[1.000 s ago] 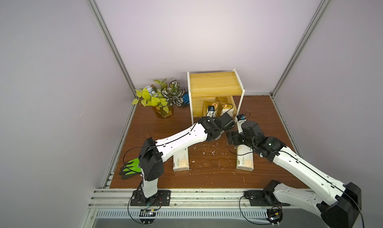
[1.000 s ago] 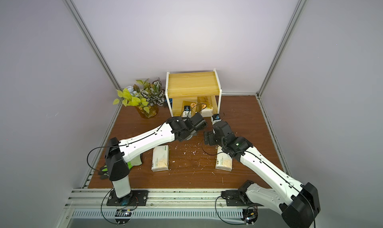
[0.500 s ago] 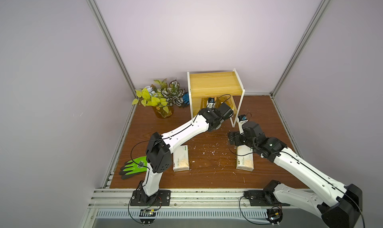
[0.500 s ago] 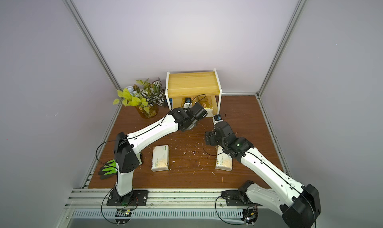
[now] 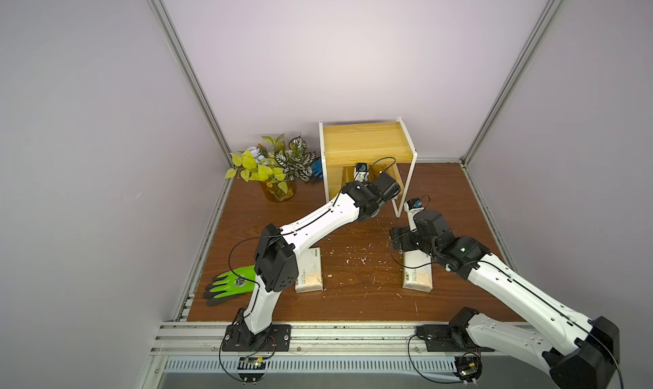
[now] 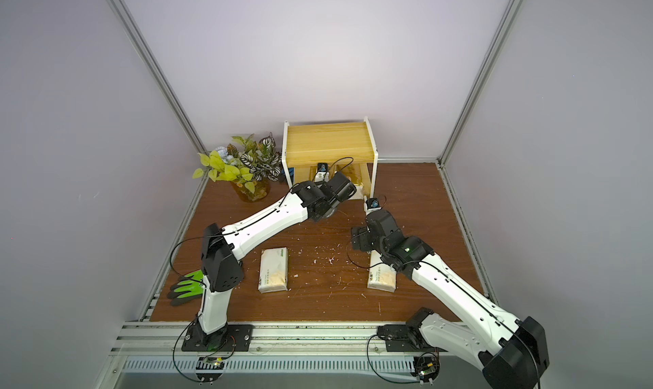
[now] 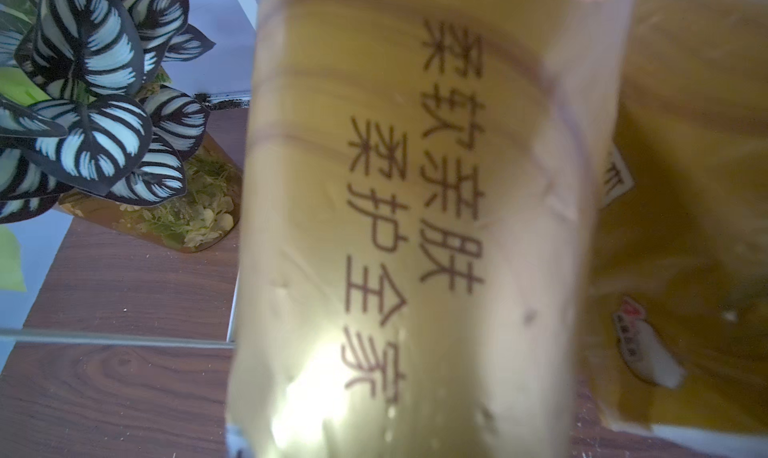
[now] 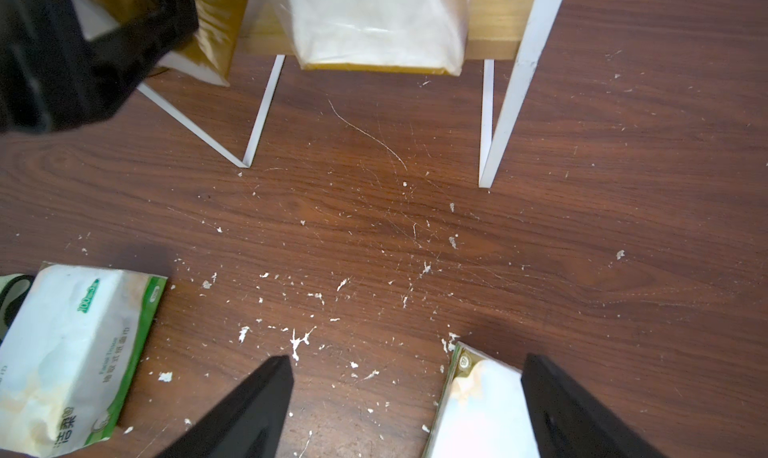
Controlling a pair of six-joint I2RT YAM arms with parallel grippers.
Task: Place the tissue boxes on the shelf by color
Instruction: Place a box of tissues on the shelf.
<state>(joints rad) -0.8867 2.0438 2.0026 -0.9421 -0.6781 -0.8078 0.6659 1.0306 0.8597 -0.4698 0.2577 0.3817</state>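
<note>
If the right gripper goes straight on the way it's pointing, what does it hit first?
Probably the end of the white tissue pack between the right gripper's open fingers, else the bare table beside it; depth is unclear.

1. The shelf [image 5: 365, 145] is standing centred at the back of the table [image 5: 456, 193].
2. In its lower tier, left shelf pack [image 8: 220, 23] and right shelf pack [image 8: 374, 23] are sitting side by side.
3. The potted plant [image 5: 272, 168] is standing just left of it, a glove [image 5: 318, 168] lying between.
4. In front, left table pack [image 5: 311, 274] and right table pack [image 5: 417, 276] are lying well apart.
5. A second glove [image 5: 235, 281] is lying left of the left table pack.
</note>
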